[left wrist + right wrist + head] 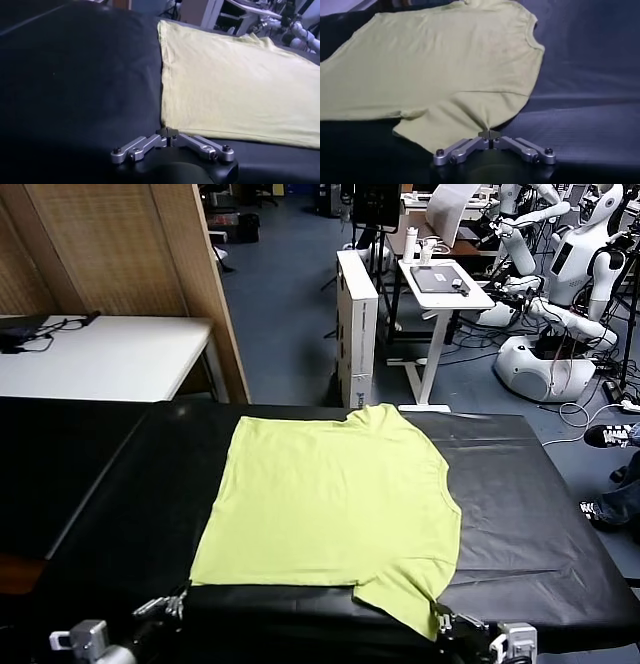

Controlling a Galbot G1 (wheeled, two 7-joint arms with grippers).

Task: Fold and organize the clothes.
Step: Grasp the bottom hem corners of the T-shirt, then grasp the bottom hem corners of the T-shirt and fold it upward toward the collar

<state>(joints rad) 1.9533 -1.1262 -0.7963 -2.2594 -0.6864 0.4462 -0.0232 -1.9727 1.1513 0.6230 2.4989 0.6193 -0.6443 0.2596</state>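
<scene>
Gripping near sleeve: right gripper [490, 133] pinched on shirt [335, 504] | left gripper [169, 132] closed at near hem corner, grasp unclear | shirt flat on table [530, 514] | next: lift, fold across

- Black-covered worktop [540, 514] in the near scene.
- White table [110, 354] far left, beside a wooden panel [150, 254].
- Blue-grey floor [290, 314] beyond.
- White stand [440, 294] far right.

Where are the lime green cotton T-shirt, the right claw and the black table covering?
Lime green cotton T-shirt [330, 504]: head view, chest middle.
Right claw [490, 134]: right wrist view, pinching sleeve edge.
Black table covering [530, 514]: head view, bare part.
</scene>
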